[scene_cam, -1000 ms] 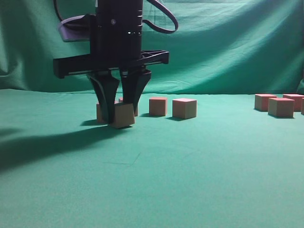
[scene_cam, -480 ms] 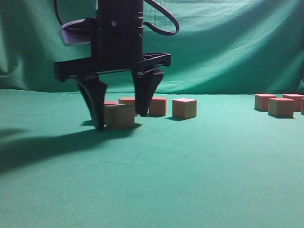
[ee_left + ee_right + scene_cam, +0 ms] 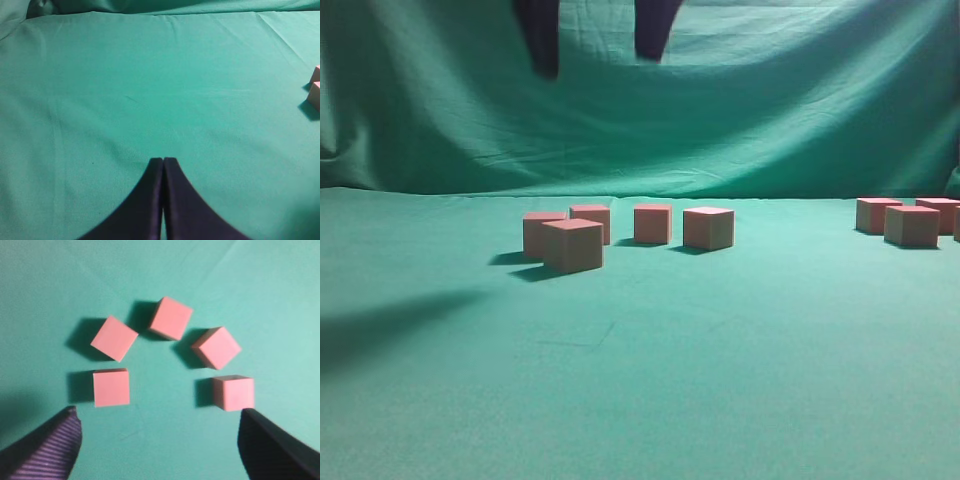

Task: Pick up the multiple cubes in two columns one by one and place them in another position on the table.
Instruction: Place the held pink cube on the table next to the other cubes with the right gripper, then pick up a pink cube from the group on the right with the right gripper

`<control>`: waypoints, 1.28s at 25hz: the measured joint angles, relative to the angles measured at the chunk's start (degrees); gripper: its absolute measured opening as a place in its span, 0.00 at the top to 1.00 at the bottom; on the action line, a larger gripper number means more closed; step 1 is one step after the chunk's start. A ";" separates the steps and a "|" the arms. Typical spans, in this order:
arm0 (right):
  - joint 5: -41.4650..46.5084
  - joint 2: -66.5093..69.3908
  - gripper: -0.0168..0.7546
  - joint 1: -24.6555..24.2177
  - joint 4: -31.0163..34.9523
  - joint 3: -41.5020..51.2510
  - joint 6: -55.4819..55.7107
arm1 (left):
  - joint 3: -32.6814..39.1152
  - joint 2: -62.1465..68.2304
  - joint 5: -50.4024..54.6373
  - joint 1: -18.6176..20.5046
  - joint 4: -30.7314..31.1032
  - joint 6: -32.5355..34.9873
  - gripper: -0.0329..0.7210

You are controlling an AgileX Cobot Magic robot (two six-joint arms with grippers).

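Several reddish-pink cubes stand in a loose cluster left of centre on the teal table. A second group of cubes sits at the far right. My right gripper hangs open and empty high above the left cluster, with only its fingertips showing. The right wrist view looks straight down on that cluster, between the open fingers of my right gripper. My left gripper is shut and empty over bare cloth. Two cubes show at the right edge of the left wrist view.
A wrinkled green backdrop curtain hangs behind the table. Bare cloth lies in front of the cubes and between the two groups.
My right gripper opened, let go of the front cube of the left cluster, and rose nearly out of the exterior view. The cube now rests on the table.
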 joint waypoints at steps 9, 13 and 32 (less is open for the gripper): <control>1.17 -19.77 0.23 -2.31 -8.08 3.34 2.94 | 0.00 0.00 0.00 0.00 0.00 0.00 0.96; 1.42 -29.66 0.28 -10.65 -8.35 11.60 5.16 | 0.00 0.00 0.00 0.00 0.00 0.00 0.96; -14.89 -32.51 0.29 -47.07 9.94 46.37 -2.76 | 0.00 0.00 0.00 0.00 0.00 0.00 0.96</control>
